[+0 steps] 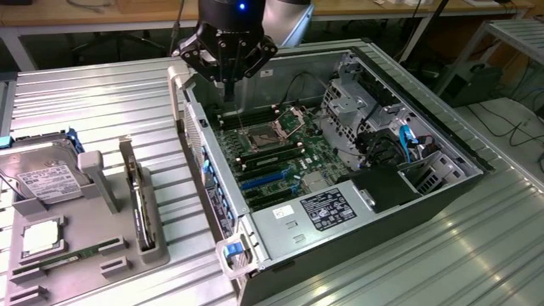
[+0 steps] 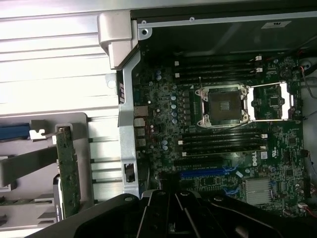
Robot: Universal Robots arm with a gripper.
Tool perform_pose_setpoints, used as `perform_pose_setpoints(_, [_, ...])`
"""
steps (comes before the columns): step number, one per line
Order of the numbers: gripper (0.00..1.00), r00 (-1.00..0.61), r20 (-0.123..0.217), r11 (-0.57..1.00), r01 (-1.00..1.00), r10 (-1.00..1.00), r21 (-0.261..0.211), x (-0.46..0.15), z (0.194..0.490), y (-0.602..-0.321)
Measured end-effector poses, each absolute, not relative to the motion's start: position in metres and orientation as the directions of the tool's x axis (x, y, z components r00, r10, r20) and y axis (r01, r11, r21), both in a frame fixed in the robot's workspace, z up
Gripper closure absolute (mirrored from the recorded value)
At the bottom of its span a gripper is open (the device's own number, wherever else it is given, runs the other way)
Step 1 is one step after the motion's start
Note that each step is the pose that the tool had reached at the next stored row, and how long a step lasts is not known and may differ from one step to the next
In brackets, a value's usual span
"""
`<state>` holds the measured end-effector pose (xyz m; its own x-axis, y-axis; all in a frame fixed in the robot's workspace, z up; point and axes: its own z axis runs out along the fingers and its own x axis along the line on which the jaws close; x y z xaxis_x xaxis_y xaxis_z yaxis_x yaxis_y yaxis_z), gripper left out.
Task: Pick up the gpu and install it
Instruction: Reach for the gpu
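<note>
Exterior view: the gpu (image 1: pixel 137 194) stands on its long edge, dark and thin from this angle, slotted into a grey holder (image 1: pixel 89 220) on the ribbed metal worktop (image 1: pixel 102 108) at the exterior view's left. In the wrist view the same card (image 2: pixel 68 171) shows its green face and metal end bracket, upright in the stand. Held on edge like this, its upper edge is probably left free for a pinch from above. It is not yet picked up.

Beside it in the holder lie a hard drive (image 1: pixel 42 182) with a white label and a RAM stick (image 1: pixel 70 260).

Just beside the holder, the computer case (image 1: pixel 442 137) lies on its side with the panel off, so the motherboard (image 1: pixel 285 159) faces up and its blue expansion slot (image 2: pixel 205 173) can be reached from above. That slot is empty, as is the CPU socket (image 2: pixel 225 104).

The gripper (image 1: pixel 228 97) hangs over the far end of the case, above the motherboard and well apart from the gpu. Its fingers are clenched together on nothing.
</note>
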<state>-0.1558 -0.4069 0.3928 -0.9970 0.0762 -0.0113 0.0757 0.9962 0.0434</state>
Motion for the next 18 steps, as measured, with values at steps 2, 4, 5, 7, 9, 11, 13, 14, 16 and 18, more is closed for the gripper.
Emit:
perform_pose_setpoints(2, [0.89, -0.997, -0.011, 0.996, 0.076, 0.076, 0.043, -0.1566, 0.3927, -0.4075])
perform_pose_setpoints(4, [0.89, -0.997, -0.010, 0.996, 0.076, 0.076, 0.043, -0.1573, 0.3927, -0.4079])
perform_pose_setpoints(5, [0.89, -0.997, -0.010, 0.996, 0.076, 0.076, 0.043, -0.1576, 0.3927, -0.4081])
perform_pose_setpoints(7, [0.89, -0.997, -0.009, 0.996, 0.076, 0.076, 0.043, -0.1582, 0.3927, -0.4086])
perform_pose_setpoints(9, [0.89, -0.997, -0.008, 0.996, 0.076, 0.076, 0.043, -0.1588, 0.3926, -0.4090])
perform_pose_setpoints(11, [0.89, -0.997, -0.008, 0.996, 0.076, 0.076, 0.043, -0.1594, 0.3926, -0.4094])
perform_pose_setpoints(13, [0.89, -0.997, -0.007, 0.996, 0.076, 0.076, 0.043, -0.1600, 0.3926, -0.4098])
perform_pose_setpoints(14, [0.89, -0.997, -0.006, 0.996, 0.076, 0.076, 0.043, -0.1603, 0.3926, -0.4100])
perform_pose_setpoints(16, [0.89, -0.997, -0.006, 0.996, 0.076, 0.076, 0.043, -0.1609, 0.3925, -0.4104])
perform_pose_setpoints(18, [0.89, -0.997, -0.005, 0.996, 0.076, 0.076, 0.043, -0.1617, 0.3925, -0.4109])
